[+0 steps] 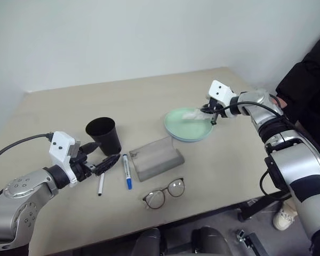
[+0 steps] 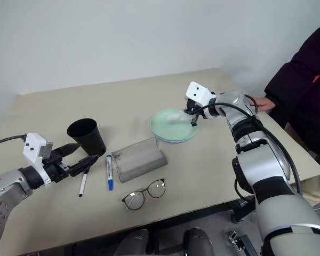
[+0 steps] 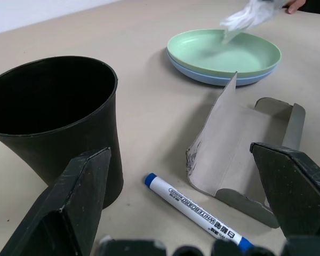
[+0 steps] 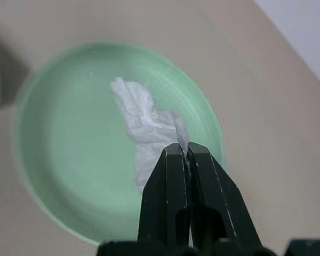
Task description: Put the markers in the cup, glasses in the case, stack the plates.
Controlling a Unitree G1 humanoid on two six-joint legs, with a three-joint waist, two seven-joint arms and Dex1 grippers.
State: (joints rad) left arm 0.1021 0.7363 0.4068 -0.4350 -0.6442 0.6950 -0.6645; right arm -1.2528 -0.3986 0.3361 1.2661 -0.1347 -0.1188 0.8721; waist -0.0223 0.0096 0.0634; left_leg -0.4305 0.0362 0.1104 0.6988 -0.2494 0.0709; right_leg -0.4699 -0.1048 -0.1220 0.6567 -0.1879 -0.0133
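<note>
Your right gripper (image 4: 181,152), clamped on the crumpled white tissue (image 4: 144,125), lifts it clear of the mint green plate (image 2: 168,136) stacked on the blue plate (image 3: 224,80), while your left gripper (image 1: 98,160), fingers apart, waits beside the black cup (image 1: 103,135).

far desk (image 1: 122,96): bare, open passage behind everything
near left: cup (image 1: 103,135), two markers (image 1: 127,171) and case (image 1: 156,158) crowd together
near edge: glasses (image 1: 164,194) block
right: stacked plates (image 1: 189,125), tissue (image 4: 146,128) over them
far right: person (image 2: 304,80) beside desk

Head eyes look down over the table (image 1: 69,101); wrist views sit close, both sharing the green plate (image 3: 224,53).
</note>
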